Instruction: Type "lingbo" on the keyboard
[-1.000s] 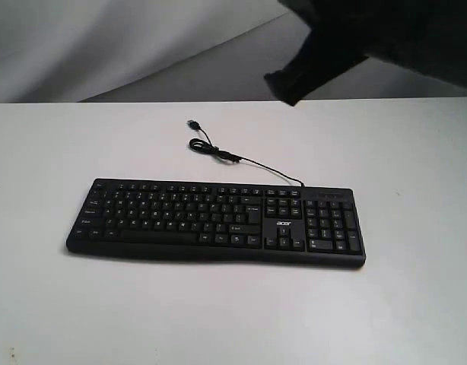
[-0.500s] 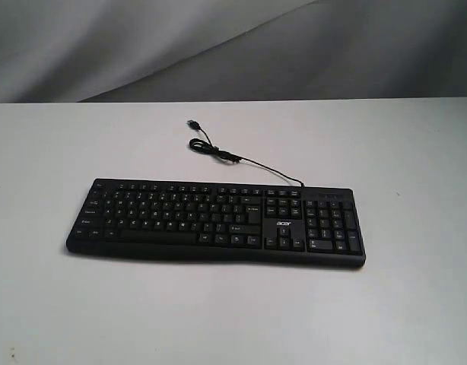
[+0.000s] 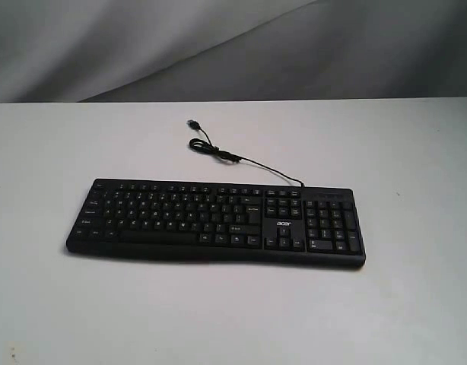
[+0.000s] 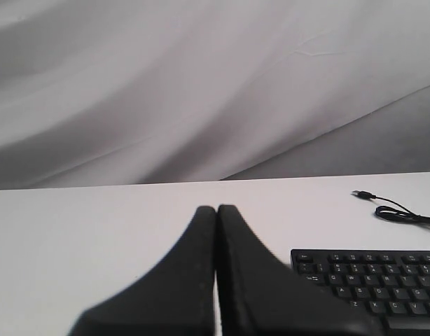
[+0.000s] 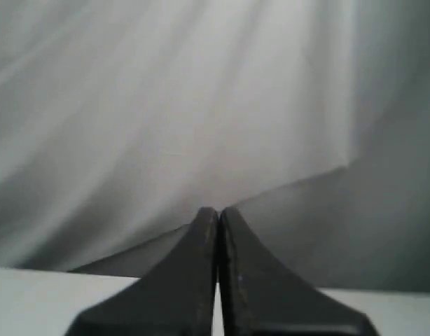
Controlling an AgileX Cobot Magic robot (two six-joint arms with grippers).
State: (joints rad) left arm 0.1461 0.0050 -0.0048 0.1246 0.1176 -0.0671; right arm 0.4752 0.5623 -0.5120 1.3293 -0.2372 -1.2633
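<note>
The black keyboard (image 3: 218,220) lies flat in the middle of the white table (image 3: 401,152), its number pad to the right and a white logo near the arrow keys. Its thin black cable (image 3: 218,150) curls away behind it to a loose plug. Neither arm shows in the exterior view. In the left wrist view my left gripper (image 4: 216,208) is shut with nothing in it, raised over bare table beside the keyboard's (image 4: 372,283) left end. My right gripper (image 5: 217,209) is shut and empty too, facing the grey backdrop with no keyboard in sight.
A grey draped cloth backdrop (image 3: 218,46) hangs behind the table's far edge. White tabletop surrounds the keyboard on every side.
One second ago a dark arm filled the upper right of the exterior view. It left the frame by half a second ago. The keyboard and cable have not moved.
</note>
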